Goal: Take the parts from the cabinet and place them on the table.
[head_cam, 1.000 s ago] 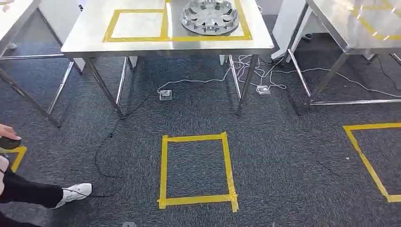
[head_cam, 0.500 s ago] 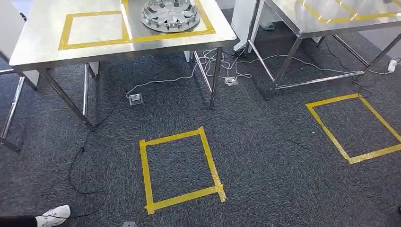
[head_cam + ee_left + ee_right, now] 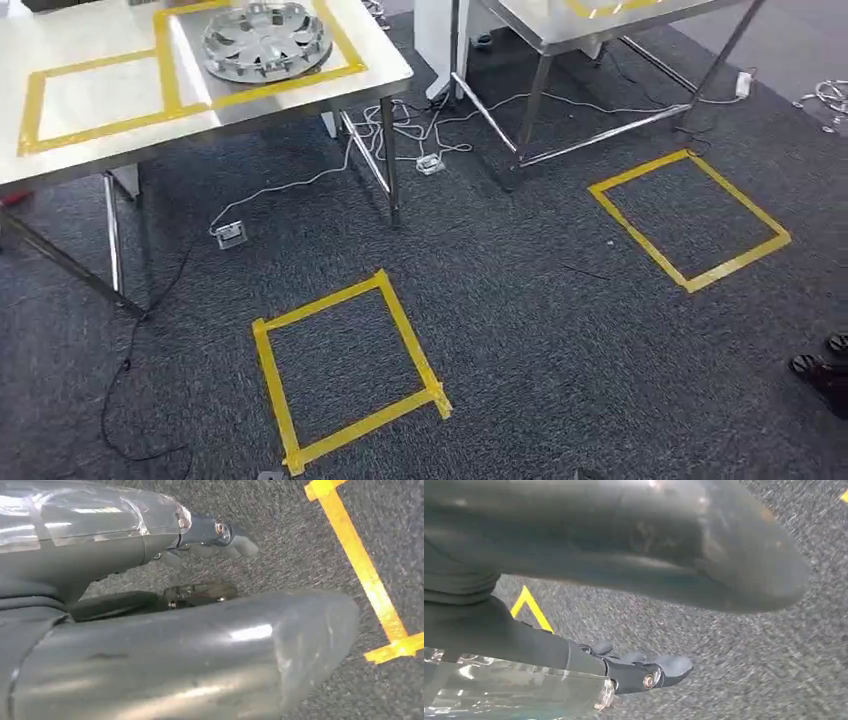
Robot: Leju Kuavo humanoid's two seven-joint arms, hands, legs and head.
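On the far left, your table (image 3: 90,150) of bare steel carries two yellow tape squares, and a part (image 3: 266,40), a silver wheel cover with spokes and cut-outs, already lies face up inside the right-hand square, near the table's right edge. Judge it as light, thin moulded plastic or sheet with a glossy, slippery face: stiff enough to lift flat, but likely to flex or crack if you squeeze a spoke, so take hold at the outer rim, ideally on opposite sides, and keep it level. Coming right along the floor, loose cables (image 3: 400,130) trail under the table, a taped square (image 3: 345,370) sits near you, and a second taped square (image 3: 690,215) lies further right below a second table (image 3: 560,30). A person's dark shoes (image 3: 825,365) stand at the right edge. Your left hand (image 3: 215,532) hangs over the carpet with fingers apart and holding nothing; your right hand (image 3: 644,670) looks the same, though blur makes that less certain. The cabinet is not where you are looking.
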